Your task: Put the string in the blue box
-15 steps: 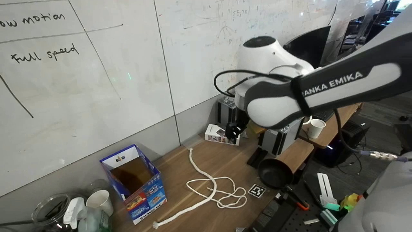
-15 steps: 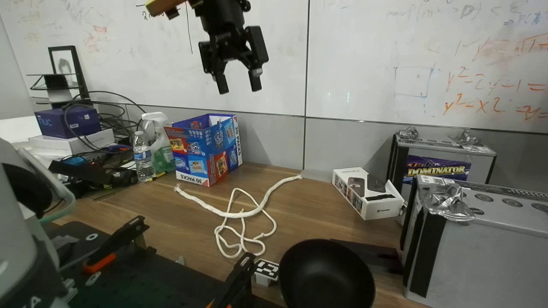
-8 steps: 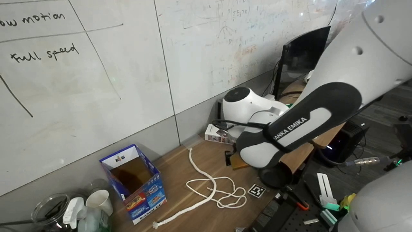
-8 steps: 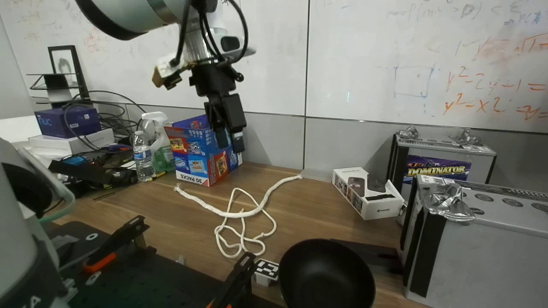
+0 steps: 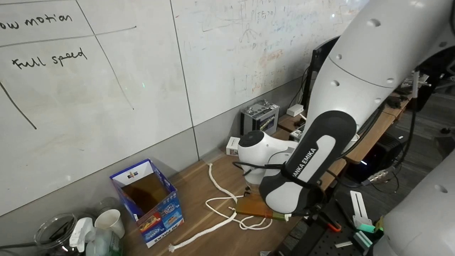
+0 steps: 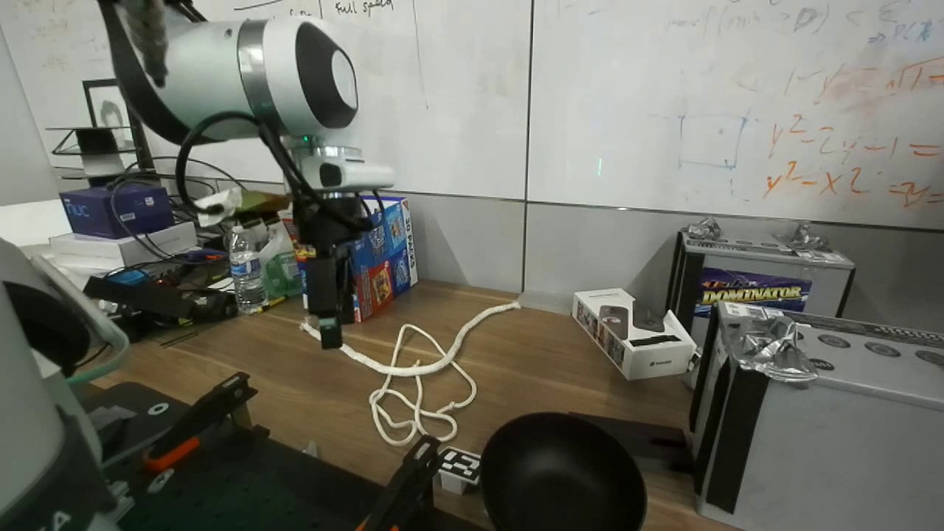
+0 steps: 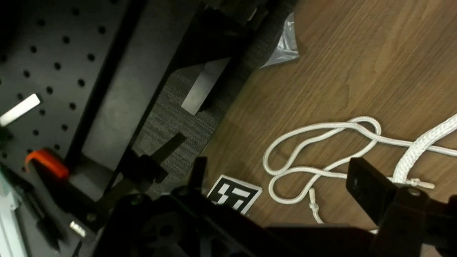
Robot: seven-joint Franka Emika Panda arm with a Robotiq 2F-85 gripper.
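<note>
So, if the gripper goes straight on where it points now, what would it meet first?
The gripper points down, so probably the tabletop near the string, or the string itself; depth leaves this unclear.

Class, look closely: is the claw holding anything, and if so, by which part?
Nothing is held: in the wrist view, the claw stands open, and the string lies on the table.

White string (image 7: pixel 320 172) slack, looped; blue box (image 5: pixel 161 219) open-topped.
</note>
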